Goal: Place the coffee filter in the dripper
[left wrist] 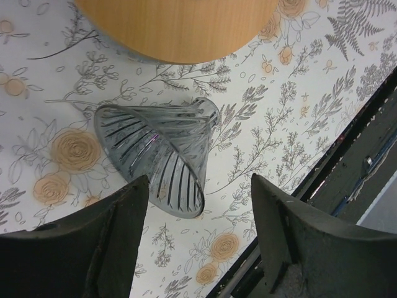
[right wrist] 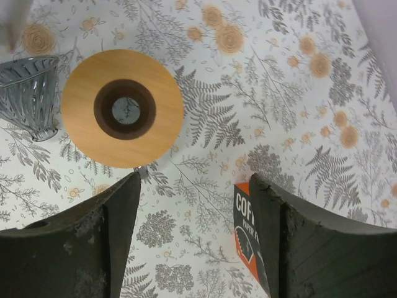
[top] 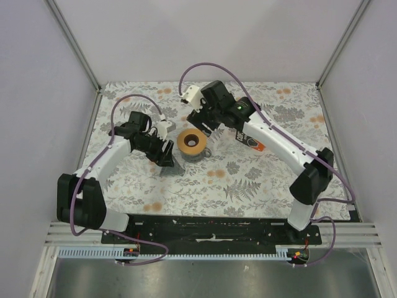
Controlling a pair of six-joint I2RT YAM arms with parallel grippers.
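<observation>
Dripper [right wrist: 80, 118] rim — just beside tipped grey cone [right wrist: 28, 93].

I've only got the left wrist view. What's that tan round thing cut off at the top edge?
Observer: That's the dripper, a flat tan ring around a dark hole, rim facing up.
Operator: Any filter paper in it?
Observer: No, the right wrist view looks straight down into a bare hole.
Operator: And on the right side?
Observer: The right fingers hover open beside the dripper, holding nothing.
</observation>
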